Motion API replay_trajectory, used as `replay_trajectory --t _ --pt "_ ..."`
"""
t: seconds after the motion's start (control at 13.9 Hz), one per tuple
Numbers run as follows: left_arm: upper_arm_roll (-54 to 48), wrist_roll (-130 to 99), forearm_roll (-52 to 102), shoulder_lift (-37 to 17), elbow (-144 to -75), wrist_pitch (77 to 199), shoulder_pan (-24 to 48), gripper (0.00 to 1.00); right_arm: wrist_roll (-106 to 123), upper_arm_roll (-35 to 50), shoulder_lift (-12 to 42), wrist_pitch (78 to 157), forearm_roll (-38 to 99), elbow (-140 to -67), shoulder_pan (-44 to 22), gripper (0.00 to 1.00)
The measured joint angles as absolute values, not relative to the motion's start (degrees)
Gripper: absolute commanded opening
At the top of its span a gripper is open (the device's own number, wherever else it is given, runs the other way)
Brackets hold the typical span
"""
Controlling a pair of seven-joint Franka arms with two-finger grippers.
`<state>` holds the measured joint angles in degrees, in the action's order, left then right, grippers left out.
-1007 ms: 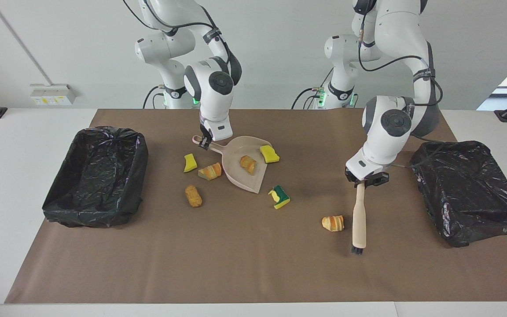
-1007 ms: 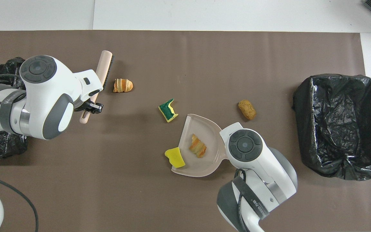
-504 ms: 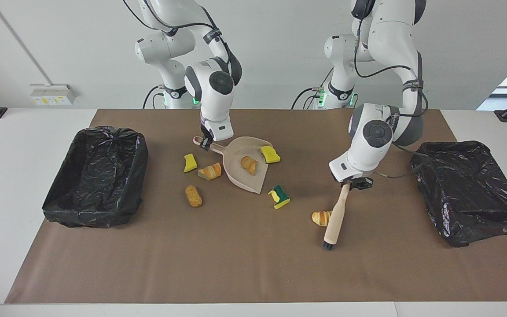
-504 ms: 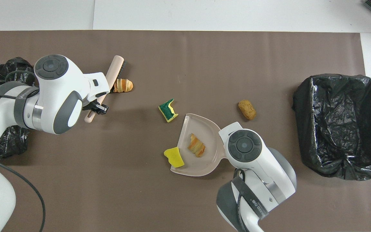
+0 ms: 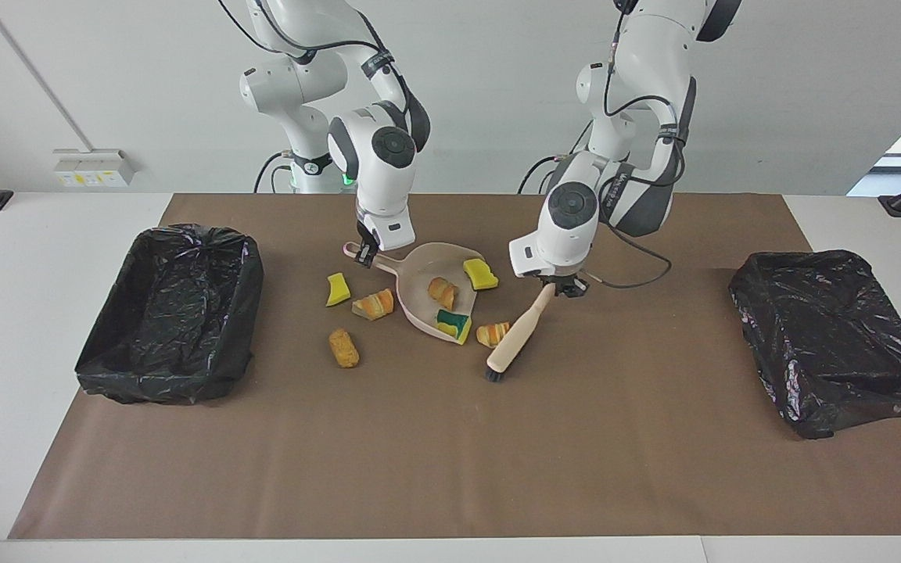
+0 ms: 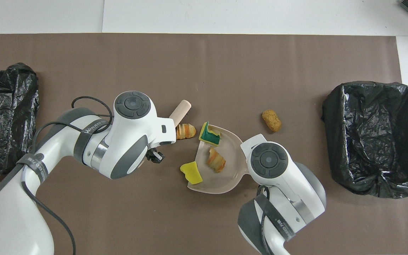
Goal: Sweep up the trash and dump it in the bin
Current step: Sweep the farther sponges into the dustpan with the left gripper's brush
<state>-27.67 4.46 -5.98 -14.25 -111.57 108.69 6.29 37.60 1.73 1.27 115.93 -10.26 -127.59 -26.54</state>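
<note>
Trash, seven small bits: the golden-brown croissant piece (image 5: pixel 493 334) lies just off the open lip of the pale pink plastic dustpan (image 5: pixel 418 310), pressed by the beige-handled brush (image 5: pixel 519 338), whose long axis slants from the left gripper (image 5: pixel 559 287) down to the counter (image 5: pixel 450 453). Three bits sit in or on the pan: a green-backed sponge (image 5: pixel 453 324) at the lip, a bread piece (image 5: pixel 442 292), a yellow sponge (image 5: pixel 479 274) on the rim. Three lie on the pan's other flank. Left fingers are clamped on the brush handle; right gripper (image 5: pixel 365 255) pinches the pan's handle. Two black-lined bins (image 5: pixel 173 313) flank the counter.
</note>
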Motion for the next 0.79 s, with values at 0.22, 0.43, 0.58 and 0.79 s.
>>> replay_trajectory --t 0.22,0.43,0.58,0.79 --pt "-35.2 -5.3 -5.0 -10.6 -115.3 107.7 6.4 0.0 37.6 1.7 1.3 115.9 -10.3 -127.6 -26.5 0.0" --pt "-40.8 -14.4 -3.1 -9.2 -116.0 107.7 6.6 0.0 37.6 1.7 1.3 115.9 -10.3 -127.6 -26.5 0.0" --pt "-40.9 -17.5 0.7 -8.3 -115.7 107.7 6.4 0.0 37.6 1.7 1.3 115.9 -10.3 -127.6 -26.5 0.0" --pt "-40.2 -23.3 4.2 -6.1 -115.7 106.5 6.1 0.0 37.6 1.7 1.3 115.9 -10.3 -127.6 -26.5 0.0"
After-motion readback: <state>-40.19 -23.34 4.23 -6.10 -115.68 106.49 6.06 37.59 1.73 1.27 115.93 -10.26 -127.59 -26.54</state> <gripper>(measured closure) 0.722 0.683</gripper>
